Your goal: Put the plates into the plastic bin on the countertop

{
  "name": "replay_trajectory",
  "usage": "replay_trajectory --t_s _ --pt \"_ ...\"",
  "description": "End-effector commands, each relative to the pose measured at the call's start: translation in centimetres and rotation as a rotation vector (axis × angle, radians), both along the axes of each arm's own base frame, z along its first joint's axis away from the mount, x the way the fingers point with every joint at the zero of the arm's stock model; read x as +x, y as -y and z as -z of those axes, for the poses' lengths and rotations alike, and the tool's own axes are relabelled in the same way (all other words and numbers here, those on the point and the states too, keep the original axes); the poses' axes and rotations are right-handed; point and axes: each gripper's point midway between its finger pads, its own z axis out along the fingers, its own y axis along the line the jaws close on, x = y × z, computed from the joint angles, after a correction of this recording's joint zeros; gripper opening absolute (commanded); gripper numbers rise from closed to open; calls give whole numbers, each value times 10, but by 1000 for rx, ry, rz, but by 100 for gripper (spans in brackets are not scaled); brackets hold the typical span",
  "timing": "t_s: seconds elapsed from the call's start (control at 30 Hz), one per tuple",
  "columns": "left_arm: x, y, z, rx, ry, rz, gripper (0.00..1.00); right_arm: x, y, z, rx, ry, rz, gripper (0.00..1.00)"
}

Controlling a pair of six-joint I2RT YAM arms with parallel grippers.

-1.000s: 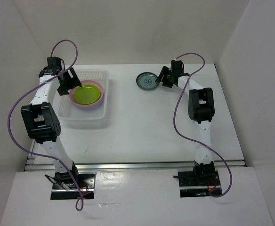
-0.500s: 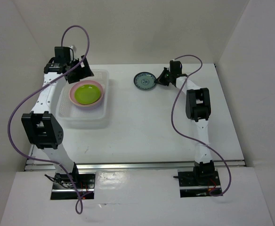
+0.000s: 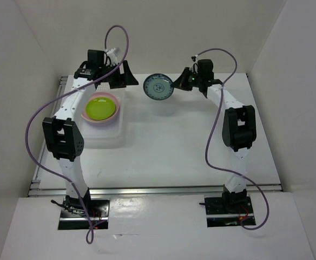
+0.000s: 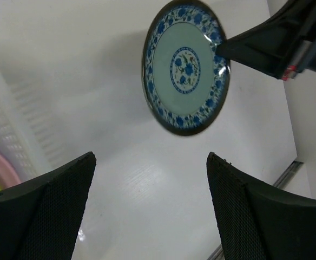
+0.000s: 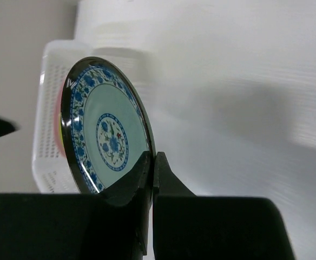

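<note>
Pinching the small round blue-patterned plate point(image 5: 110, 138) by its rim, your right claw point(image 5: 151, 162) holds it on edge above the white bench point(image 3: 190, 141), near the far edge. The translucent white lattice bin point(image 3: 101, 142) lies to the plate's left. Your left claw point(image 4: 150, 162) hangs spread wide between the two. Inside the bin, a lime green plate point(image 3: 99, 109) rests on a pink plate point(image 3: 113, 99).

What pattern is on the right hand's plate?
The plate: blue flowers on pale green; left wrist view.
</note>
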Motion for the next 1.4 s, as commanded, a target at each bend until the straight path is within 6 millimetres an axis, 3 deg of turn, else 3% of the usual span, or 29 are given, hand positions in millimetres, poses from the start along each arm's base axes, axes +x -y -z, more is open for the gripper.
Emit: replay_trajectory --t_s 0.0,0.03,0.13,0.27,0.4,0.43,0.57,0.6,0.63,0.67,0.73,0.77,0.8,0.83,0.93,1.07,1.2,1.37 --pt "3 17 7 -26 -1 55 89 -36 -57 -56 50 154 -189 0" --pt "4 17 17 -24 -22 55 87 -42 -62 -58 51 155 -200 0" --pt "7 16 19 -16 -27 45 86 -56 -80 -71 62 180 -256 0" --pt "11 13 24 3 -42 21 74 -68 -91 -93 65 225 -286 0" --pt "13 9 31 23 -61 -2 20 -73 -100 -102 55 253 -302 0" --pt "13 9 31 23 -61 -2 0 -71 -99 -101 44 261 -294 0" --pt "14 2 33 31 -70 -20 0 -69 -102 -103 50 256 -308 0" --pt "14 2 33 31 -70 -20 0 -69 -102 -105 50 255 -308 4" --pt "14 1 28 35 -58 -27 0 -68 -103 -107 48 262 -321 37" --pt "15 -7 30 45 -67 -49 0 -68 -103 -109 41 266 -325 58" --pt "21 -36 29 60 -72 -119 0 -61 -90 -99 -16 241 -275 91" --pt "19 -50 25 54 -83 -150 0 -65 -87 -99 -29 239 -268 100" --pt "18 -64 19 52 -73 -178 0 -63 -75 -96 -39 230 -240 100" --pt "19 -93 17 50 -74 -233 0 -55 -56 -94 -56 229 -185 100" --pt "5 -129 14 52 -75 -312 0 -54 -16 -83 -72 197 -96 100" --pt "-13 -193 36 68 -118 -451 0 -50 16 -66 -169 150 25 100" --pt "-20 -219 56 44 -136 -492 0 -55 25 -52 -211 123 60 100" --pt "-14 -219 71 31 -133 -489 0 -55 27 -53 -214 130 70 100"
